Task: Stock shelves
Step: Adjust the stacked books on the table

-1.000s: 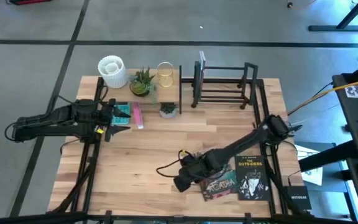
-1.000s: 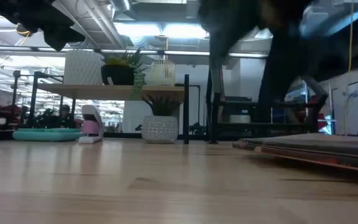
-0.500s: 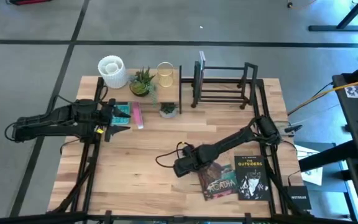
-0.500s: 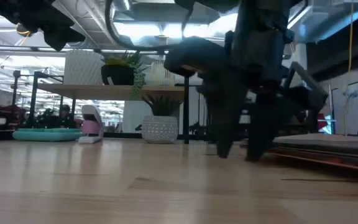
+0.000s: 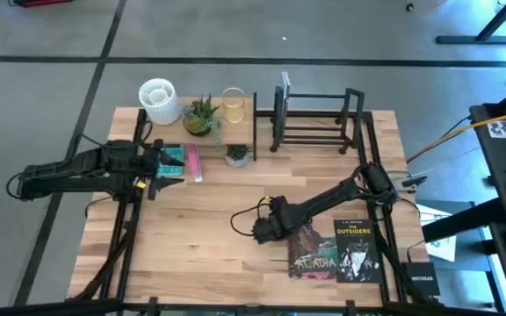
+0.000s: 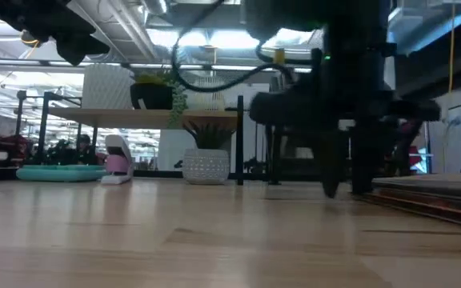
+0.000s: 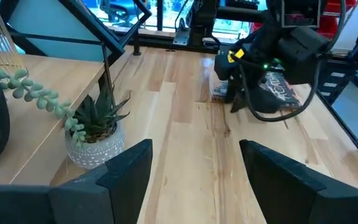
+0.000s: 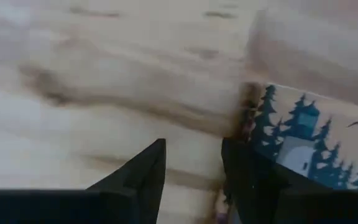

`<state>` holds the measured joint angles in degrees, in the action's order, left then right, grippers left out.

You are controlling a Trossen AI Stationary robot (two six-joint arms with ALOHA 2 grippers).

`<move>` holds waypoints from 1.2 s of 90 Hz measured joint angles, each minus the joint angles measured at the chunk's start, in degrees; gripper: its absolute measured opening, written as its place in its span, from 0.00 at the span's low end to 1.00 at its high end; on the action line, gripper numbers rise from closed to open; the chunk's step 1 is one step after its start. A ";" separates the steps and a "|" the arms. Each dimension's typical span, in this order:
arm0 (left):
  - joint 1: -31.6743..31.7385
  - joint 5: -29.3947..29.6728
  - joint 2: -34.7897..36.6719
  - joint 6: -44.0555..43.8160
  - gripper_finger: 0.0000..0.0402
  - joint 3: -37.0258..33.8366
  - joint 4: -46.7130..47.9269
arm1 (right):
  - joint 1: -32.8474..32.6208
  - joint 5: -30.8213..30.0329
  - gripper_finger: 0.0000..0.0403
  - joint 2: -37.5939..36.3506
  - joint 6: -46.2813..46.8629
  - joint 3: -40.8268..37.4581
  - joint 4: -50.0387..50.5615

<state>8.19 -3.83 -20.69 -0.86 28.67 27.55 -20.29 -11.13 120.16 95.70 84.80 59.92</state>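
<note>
Left gripper (image 5: pixel 167 167) hovers spread by the wood shelf (image 5: pixel 227 123); black rack (image 5: pixel 314 118) stands right of it; right gripper (image 8: pixel 191 168), slightly parted, touches the book (image 8: pixel 297 146) edge, visible overhead, both wrist views showing it

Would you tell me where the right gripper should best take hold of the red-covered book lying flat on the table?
Probably the red-covered book by its left edge: it lies flat, and the right gripper already stands there, fingers slightly apart, while the black book blocks the other side.
</note>
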 joint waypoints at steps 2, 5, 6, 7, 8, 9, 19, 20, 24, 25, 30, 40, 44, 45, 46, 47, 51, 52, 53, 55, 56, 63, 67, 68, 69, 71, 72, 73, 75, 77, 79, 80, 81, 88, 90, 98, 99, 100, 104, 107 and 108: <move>-0.01 0.02 0.00 0.01 0.59 0.00 0.00 | 0.02 -0.20 0.35 0.00 -0.02 0.02 0.23; 0.00 0.02 0.02 0.02 0.59 0.00 0.00 | 0.02 -0.62 0.35 0.00 -0.26 0.02 0.36; -0.02 0.02 0.02 0.02 0.59 0.00 0.00 | 0.02 -0.82 0.35 0.00 -0.43 0.02 0.35; -0.02 0.02 0.02 0.02 0.59 0.00 -0.01 | 0.02 -0.99 0.35 0.00 -0.79 0.02 0.32; -0.02 0.02 0.02 0.02 0.59 0.00 -0.02 | 0.02 -1.16 0.35 0.00 -1.22 0.02 0.28; -0.01 0.02 0.02 0.02 0.59 0.00 -0.01 | 0.02 -1.36 0.35 0.00 -1.60 0.02 0.19; -0.01 0.00 0.01 0.02 0.59 0.00 0.00 | -0.21 -2.45 0.35 0.00 -6.56 1.99 -0.24; -0.02 0.02 0.02 0.02 0.59 0.00 0.00 | -0.33 -2.52 0.35 0.00 -7.27 2.32 -0.50; -0.01 0.02 0.02 0.02 0.59 0.00 0.00 | -0.82 -3.06 0.35 -0.01 -9.67 3.66 -1.85; -0.02 0.02 0.02 0.02 0.59 0.00 0.00 | -1.02 -3.22 0.35 -0.02 -10.26 4.00 -2.28; 0.00 0.02 0.00 0.02 0.59 0.00 0.00 | -2.30 -3.41 0.35 -0.02 -14.27 5.61 -4.77; 0.00 0.02 0.02 0.02 0.59 0.00 0.00 | -5.93 1.13 0.35 -0.09 -21.81 7.40 -13.48; 0.00 0.02 0.00 0.02 0.59 0.00 0.00 | -7.47 4.84 0.35 -0.09 -23.65 7.41 -17.13; -0.01 0.02 0.00 0.02 0.59 0.00 0.00 | -7.88 5.83 0.35 -0.09 -24.05 7.40 -17.96; -0.02 0.02 0.00 0.02 0.59 0.00 0.00 | -8.29 6.81 0.35 -0.08 -24.41 7.39 -18.76; -0.02 0.02 0.00 0.00 0.59 0.00 0.00 | -8.68 7.66 0.35 0.01 -24.54 7.39 -19.51; -0.02 0.02 0.02 0.01 0.59 0.00 0.00 | -10.30 11.00 0.35 0.46 -25.23 7.39 -22.42; -0.01 0.02 0.02 0.02 0.59 0.00 0.00 | -10.70 11.79 0.35 0.51 -25.32 7.39 -22.98; -0.01 0.02 0.02 0.02 0.59 0.00 0.00 | -11.11 12.51 0.35 0.58 -25.39 7.39 -23.38; 0.00 0.02 0.02 0.02 0.59 0.00 0.00 | -11.96 13.87 0.35 0.67 -25.51 7.39 -23.79; -0.01 0.02 0.01 0.02 0.59 0.00 0.00 | -12.37 14.42 0.35 0.70 -25.54 7.38 -23.83; 0.00 0.02 0.02 0.02 0.59 0.00 0.00 | -14.98 15.86 0.35 0.92 -25.51 7.32 -23.39; -0.02 0.02 0.01 0.00 0.59 0.00 0.00 | -16.30 15.92 0.35 0.96 -25.49 7.32 -22.44; -0.02 0.03 0.00 0.00 0.59 0.00 0.00 | -16.58 15.91 0.35 0.96 -25.48 7.32 -22.08; -0.01 0.05 0.00 0.00 0.59 -0.01 0.00 | -16.84 15.89 0.35 0.98 -25.45 7.32 -21.68; -0.02 0.09 0.00 0.00 0.59 0.00 0.00 | -17.28 15.84 0.35 0.98 -25.31 7.32 -20.82; -0.02 0.14 0.00 0.00 0.59 0.00 0.00 | -17.45 15.77 0.35 0.98 -25.28 7.32 -20.41; -0.02 0.17 0.00 0.01 0.59 0.00 0.00 | -17.62 15.68 0.35 0.98 -25.24 7.32 -20.02; -0.01 0.21 0.00 0.02 0.59 0.00 0.00 | -17.84 15.36 0.35 1.00 -25.03 7.32 -19.27; -0.02 0.22 0.00 0.00 0.59 0.00 0.00 | -18.03 15.14 0.35 1.00 -24.67 7.32 -18.32; 0.00 0.22 0.00 0.00 0.59 0.00 0.00 | -18.10 14.88 0.35 1.01 -24.18 7.25 -17.36; 0.00 0.24 0.00 0.00 0.59 0.00 0.00 | -18.12 14.69 0.35 1.01 -24.10 7.13 -17.06; -0.01 0.24 0.00 0.01 0.59 0.00 0.00 | -18.14 14.62 0.35 1.00 -23.99 6.97 -16.80; -0.02 0.24 0.00 0.00 0.59 0.00 0.00 | -18.34 15.11 0.35 1.06 -22.91 5.61 -16.25; -0.01 0.26 0.00 0.00 0.59 -0.01 0.00 | -18.32 15.61 0.35 1.09 -22.88 5.24 -16.24; -0.01 0.24 0.00 0.00 0.59 -0.01 0.00 | -18.32 18.07 0.35 1.09 -22.86 4.05 -16.66; 0.00 0.24 0.00 0.00 0.59 0.00 0.00 | -18.32 18.38 0.35 1.09 -22.86 3.89 -16.68; -0.01 0.24 0.00 0.00 0.59 0.00 -0.01 | -18.32 18.68 0.35 1.08 -22.86 3.68 -16.70; -0.02 0.26 0.00 0.00 0.59 0.00 0.00 | -18.32 19.52 0.35 1.07 -22.80 2.90 -16.67; -0.01 0.24 -0.02 0.00 0.59 -0.01 0.00 | -18.33 19.76 0.35 1.07 -22.62 2.46 -16.09; -0.01 0.24 -0.03 0.00 0.59 -0.01 -0.01 | -18.36 19.75 0.35 1.07 -22.58 2.42 -15.75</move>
<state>8.18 -3.60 -20.72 -0.86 28.65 27.55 -38.65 8.62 121.23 73.12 87.21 44.18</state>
